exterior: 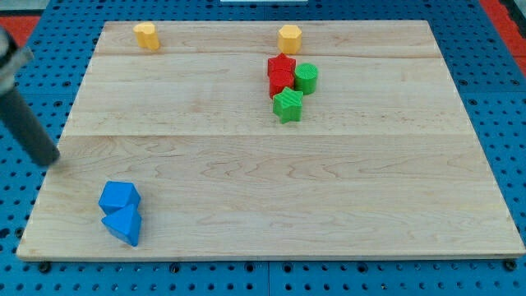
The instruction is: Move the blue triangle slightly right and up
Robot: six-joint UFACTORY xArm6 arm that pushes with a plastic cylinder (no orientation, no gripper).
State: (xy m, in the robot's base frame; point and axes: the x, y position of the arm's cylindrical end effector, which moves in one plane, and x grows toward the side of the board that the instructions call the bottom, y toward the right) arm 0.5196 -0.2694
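The blue triangle (124,226) lies near the board's bottom left corner, touching a second blue block (119,196) just above it. My rod comes in from the view's left edge and my tip (51,160) is moving fast at the board's left edge, up and to the left of both blue blocks, clearly apart from them.
Wooden board (329,189) on a blue pegboard. Two yellow blocks sit at the top: one at left (146,35), one at centre (289,39). Below the centre one, two red blocks (281,74), a green cylinder (306,78) and a green block (288,106) cluster together.
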